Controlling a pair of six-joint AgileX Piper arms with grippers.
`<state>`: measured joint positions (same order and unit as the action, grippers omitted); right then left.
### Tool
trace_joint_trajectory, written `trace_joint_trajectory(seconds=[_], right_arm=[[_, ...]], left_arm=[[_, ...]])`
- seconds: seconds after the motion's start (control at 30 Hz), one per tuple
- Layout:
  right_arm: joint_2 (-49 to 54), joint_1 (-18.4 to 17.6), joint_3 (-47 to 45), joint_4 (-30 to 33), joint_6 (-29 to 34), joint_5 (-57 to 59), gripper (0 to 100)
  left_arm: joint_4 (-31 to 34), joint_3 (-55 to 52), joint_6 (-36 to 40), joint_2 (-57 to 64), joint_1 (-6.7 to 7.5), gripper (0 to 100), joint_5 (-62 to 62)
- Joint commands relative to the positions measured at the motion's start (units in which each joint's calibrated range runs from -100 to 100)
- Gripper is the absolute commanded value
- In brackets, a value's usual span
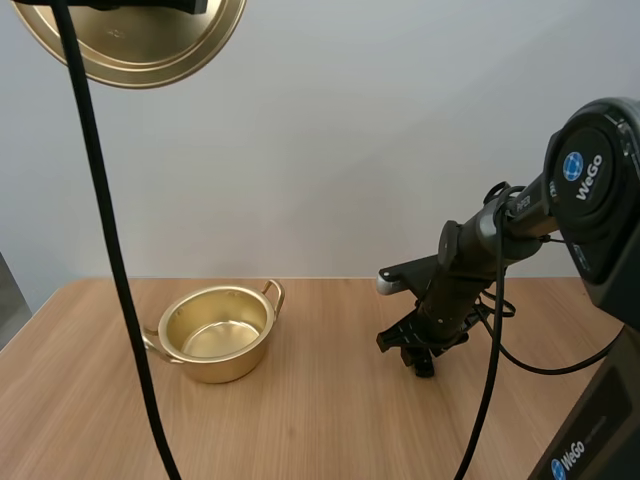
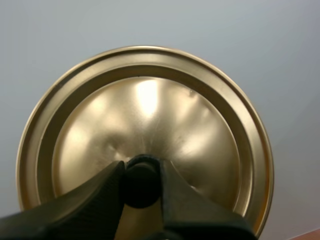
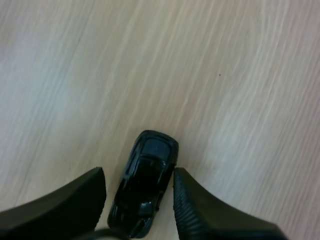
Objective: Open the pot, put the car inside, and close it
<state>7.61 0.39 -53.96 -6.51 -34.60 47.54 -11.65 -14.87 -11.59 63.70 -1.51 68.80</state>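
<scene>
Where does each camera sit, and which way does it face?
High: behind and above the robot, facing forward and down over the table; shows the pot, the raised lid and the right arm.
Left wrist: on its arm, facing the lid; left gripper pinches its knob.
Right wrist: on the right arm, facing down at the table; open right gripper straddles the car.
Shared: high and left wrist both show the lid.

left gripper: raised high, fingers pinched tight on lid knob | right arm: angled forward and down | right gripper: low, fingers spread apart
</scene>
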Motion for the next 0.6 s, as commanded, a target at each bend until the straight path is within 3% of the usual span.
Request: trace_joint_trajectory(seconds=[0.0, 0.1, 0.17, 0.3, 0.33, 0.57], right_arm=[[0.0, 0.1, 0.2, -0.1, 0.0, 0.0, 63], [0.0, 0.1, 0.2, -0.1, 0.0, 0.0, 59], [0.0, 0.1, 0.2, -0.1, 0.0, -0.2, 49], [0.0, 0.1, 0.2, -0.1, -1.5, -0.2, 5], [0.0, 0.1, 0.2, -0.1, -1.9, -0.2, 0], [0.0, 0.1, 0.2, -0.1, -2.6, -0.9, 0]], left_arm=[[0.0, 0.0, 0.0, -0.1, -0.01, 0, 0.1], [0.0, 0.0, 0.0, -0.1, -0.01, 0, -0.1], [0.0, 0.0, 0.0, -0.1, -0.01, 0, -0.5], [0.0, 0.0, 0.0, -0.1, -0.01, 0, -1.8], [0.0, 0.0, 0.0, -0.1, -0.01, 0, -2.3], [0.0, 0.5, 0.3, 0.0, -0.01, 0, -7.3]])
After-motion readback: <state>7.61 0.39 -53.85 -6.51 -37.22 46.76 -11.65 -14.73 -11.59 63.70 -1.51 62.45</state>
